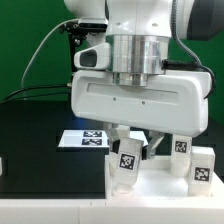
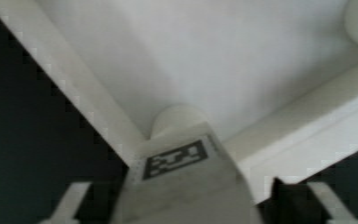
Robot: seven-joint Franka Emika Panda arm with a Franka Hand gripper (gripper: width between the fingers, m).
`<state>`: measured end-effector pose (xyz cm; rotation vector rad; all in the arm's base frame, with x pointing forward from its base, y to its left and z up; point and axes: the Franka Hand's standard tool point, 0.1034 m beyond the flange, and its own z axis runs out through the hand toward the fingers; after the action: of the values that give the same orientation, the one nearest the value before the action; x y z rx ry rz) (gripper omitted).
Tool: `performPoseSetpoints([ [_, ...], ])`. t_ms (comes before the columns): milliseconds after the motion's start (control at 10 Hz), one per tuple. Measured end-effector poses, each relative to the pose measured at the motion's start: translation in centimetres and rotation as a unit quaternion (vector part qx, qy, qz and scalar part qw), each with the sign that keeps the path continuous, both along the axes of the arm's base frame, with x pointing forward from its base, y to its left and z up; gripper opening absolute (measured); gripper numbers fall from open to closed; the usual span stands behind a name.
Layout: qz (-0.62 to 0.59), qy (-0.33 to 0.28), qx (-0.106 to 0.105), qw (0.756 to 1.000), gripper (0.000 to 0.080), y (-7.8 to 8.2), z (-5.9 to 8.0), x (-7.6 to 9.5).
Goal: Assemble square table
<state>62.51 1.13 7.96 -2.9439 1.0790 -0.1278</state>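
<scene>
The square table's flat white top (image 1: 160,205) lies low in the exterior view and fills much of the wrist view (image 2: 229,60). A chunky white leg (image 1: 128,162) with a black-and-white tag stands upright near the top's left edge in the exterior view. My gripper (image 1: 128,148) hangs straight above it, with one finger on each side. In the wrist view the leg (image 2: 179,160) runs between my fingers (image 2: 73,205), whose dark inner faces lie close to its sides. The gripper (image 2: 194,208) is closing on the leg.
Two more tagged white legs (image 1: 182,150) (image 1: 203,172) stand at the exterior view's right, close to my gripper. The marker board (image 1: 84,138) lies on the black table (image 1: 40,150) behind the top. A green backdrop and cables are at the rear.
</scene>
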Motion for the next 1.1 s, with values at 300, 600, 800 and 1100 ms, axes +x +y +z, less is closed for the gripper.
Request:
performPoseSetpoints([
  [300,-0.119,-0.004,0.011,0.993,0.0284,0.0,0.0,0.2],
  [600,-0.301,-0.007,0.051,0.952,0.0284,-0.8,0.0,0.7],
  [800,-0.446,-0.015,0.101,0.889,0.0284,-1.3,0.0,0.7],
  [1100,-0.542,-0.015,0.124,0.831,0.0284,-1.8,0.0,0.8],
])
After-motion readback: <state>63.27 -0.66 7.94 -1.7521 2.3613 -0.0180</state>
